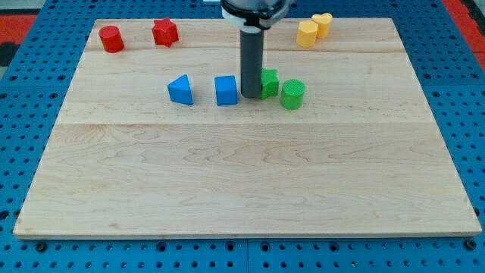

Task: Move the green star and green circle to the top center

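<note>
The green star lies a little above the board's middle, partly hidden by my rod. The green circle stands just to its right and slightly lower, touching or nearly touching it. My tip rests on the board at the star's left side, between the star and the blue cube. The rod rises straight up to the arm at the view's top.
A blue triangle lies left of the blue cube. A red cylinder and a red star sit at the top left. Two yellow blocks sit at the top right. The wooden board lies on a blue perforated table.
</note>
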